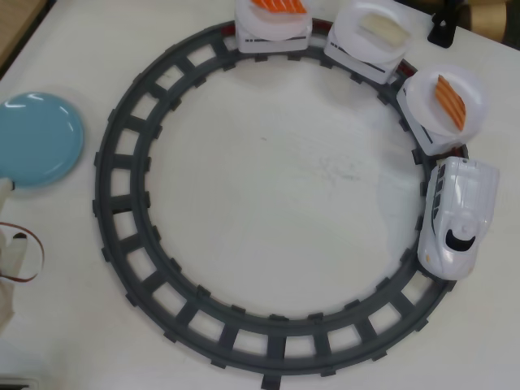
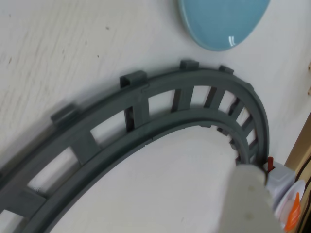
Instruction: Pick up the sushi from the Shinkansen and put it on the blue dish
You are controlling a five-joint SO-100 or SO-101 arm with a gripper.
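In the overhead view the white Shinkansen (image 1: 457,215) stands on the right side of the grey ring track (image 1: 122,203) and pulls three cars. The sushi (image 1: 449,101), pale orange with lengthwise stripes, lies on the white plate of the car right behind the engine. At the far left, outside the track, lies the blue dish (image 1: 36,138), which also shows in the wrist view (image 2: 218,22). Of my gripper (image 2: 250,170) only one white finger (image 2: 252,199) shows, low right in the wrist view, far from the train. Nothing is seen held in it.
The middle car carries a cream-white piece (image 1: 382,28) and the last car a red-orange piece (image 1: 279,6). White arm parts with a red wire (image 1: 12,252) sit at the overhead view's left edge. A black stand (image 1: 443,24) is at the top right.
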